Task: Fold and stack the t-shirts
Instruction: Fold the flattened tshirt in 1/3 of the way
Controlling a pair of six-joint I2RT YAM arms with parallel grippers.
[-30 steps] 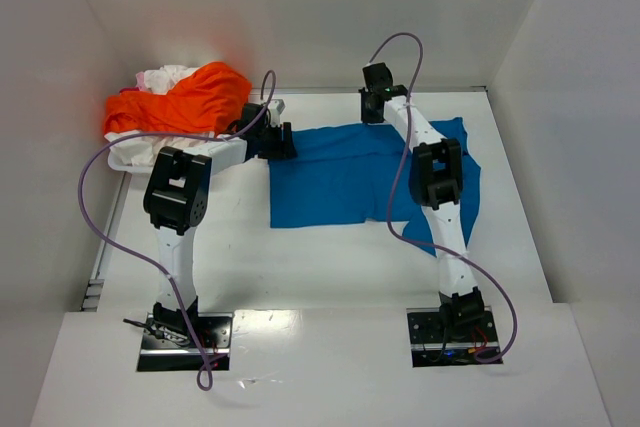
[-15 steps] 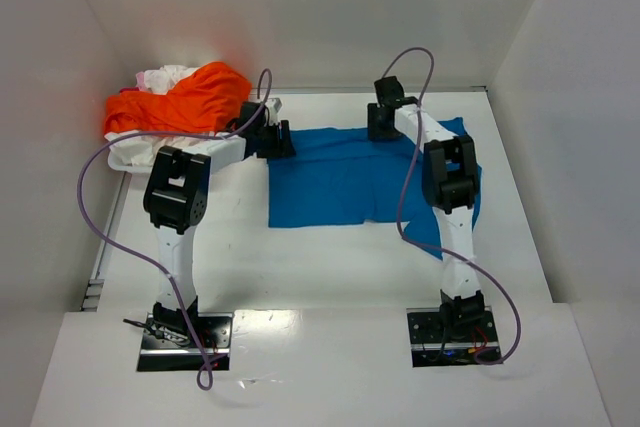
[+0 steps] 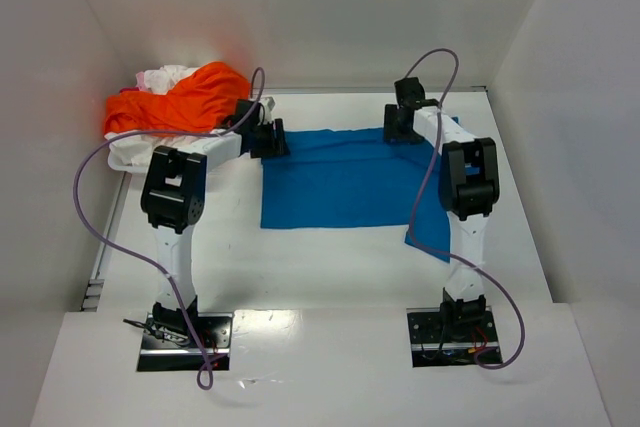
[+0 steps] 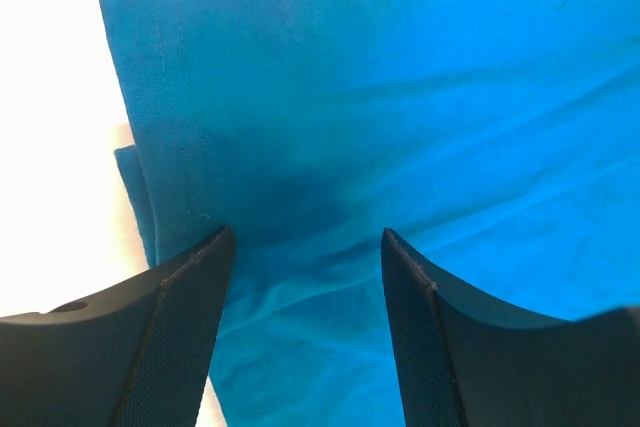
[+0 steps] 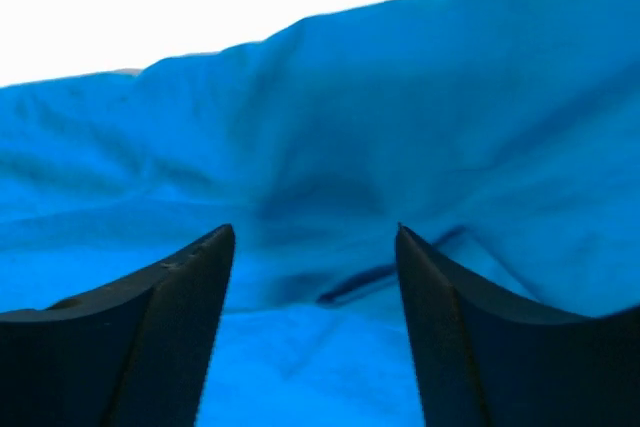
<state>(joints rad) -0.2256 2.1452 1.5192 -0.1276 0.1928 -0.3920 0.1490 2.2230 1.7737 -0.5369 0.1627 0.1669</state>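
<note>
A bright blue t-shirt (image 3: 340, 187) lies spread flat on the white table, with a flap hanging over at its right side. My left gripper (image 3: 272, 139) sits low at the shirt's far left corner, open, and the left wrist view shows the hemmed blue cloth (image 4: 400, 97) between and beyond its jaws (image 4: 305, 237). My right gripper (image 3: 402, 125) hovers at the far right edge, open over wrinkled blue cloth (image 5: 350, 117), jaws (image 5: 315, 232) apart. An orange t-shirt (image 3: 190, 97) lies heaped on white and pinkish ones (image 3: 163, 78) at the far left.
White walls close in the table on the left, back and right. The heap of shirts sits just left of the left gripper. A purple cable (image 3: 95, 197) loops out from the left arm, another (image 3: 440, 77) from the right arm.
The right gripper has opened and let go of the blue shirt, moving right and lower. The shirt now lies flatter, its left edge drawn slightly left. The left gripper shifted a little left.
</note>
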